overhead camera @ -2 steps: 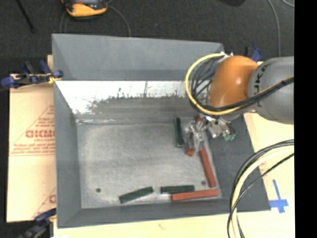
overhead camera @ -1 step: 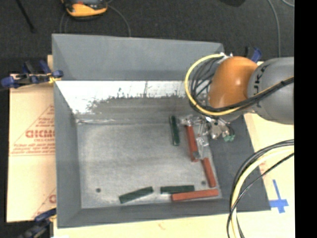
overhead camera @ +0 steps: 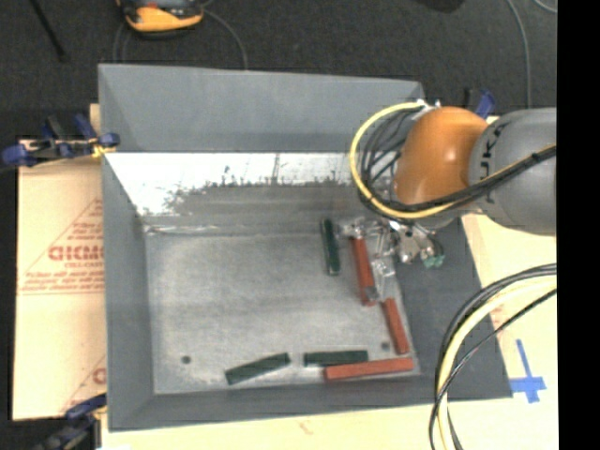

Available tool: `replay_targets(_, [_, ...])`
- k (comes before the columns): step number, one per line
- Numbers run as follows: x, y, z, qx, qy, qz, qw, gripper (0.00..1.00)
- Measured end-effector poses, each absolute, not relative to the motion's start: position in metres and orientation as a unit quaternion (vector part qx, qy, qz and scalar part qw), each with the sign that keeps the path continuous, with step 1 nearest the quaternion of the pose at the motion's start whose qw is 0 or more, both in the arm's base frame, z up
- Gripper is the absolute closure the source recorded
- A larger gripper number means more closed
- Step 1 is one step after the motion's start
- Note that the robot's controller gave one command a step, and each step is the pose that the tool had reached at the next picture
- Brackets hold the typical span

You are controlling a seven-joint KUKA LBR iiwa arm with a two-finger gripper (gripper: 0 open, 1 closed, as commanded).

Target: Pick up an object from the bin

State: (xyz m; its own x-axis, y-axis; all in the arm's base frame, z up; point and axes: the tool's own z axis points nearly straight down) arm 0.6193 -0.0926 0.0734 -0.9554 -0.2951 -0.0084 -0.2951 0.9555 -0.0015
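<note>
Camera view: arm w/ orange wrist cover (overhead camera: 436,157) and looped cables (overhead camera: 370,162) comes in from view-right. The gripper (overhead camera: 382,262) sits low in the grey bin (overhead camera: 253,111), over the right part of the floor, toward the back wall. Jaw state: can't tell. The metal parts under the cover merge w/ what lies below, so no call on how wide they stand or whether anything is gripped.

Nearest thing is a red stick (overhead camera: 362,270), a long thin bar flat on the floor. It lies right at the jaws, on their view-left side, running back-to-front w/ a slight tilt. Whether it's touched or only close below: can't tell.

Green stick (overhead camera: 330,247): further view-left of the jaws, beyond the red one and approx parallel to it. It is near the red one, w/ a strip of floor between them.

Second red stick (overhead camera: 396,326): front-right of the jaws, along the foot of the right wall. Its back end is near the front end of the first.

Well apart from the jaws, along the front wall:
- Third red stick (overhead camera: 368,370), lying crosswise.
- Second green stick (overhead camera: 335,356), just behind it and approx parallel.
- Third green stick (overhead camera: 258,368), further view-left, slightly tilted.
- Small dark speck (overhead camera: 186,361), farthest from the jaws, toward the front-left corner.
</note>
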Motion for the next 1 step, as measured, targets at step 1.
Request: replay_targets(1, [0.6145, -0.0319, 0.0722, -0.124, 0.992, 0.000, 0.002, 1.00])
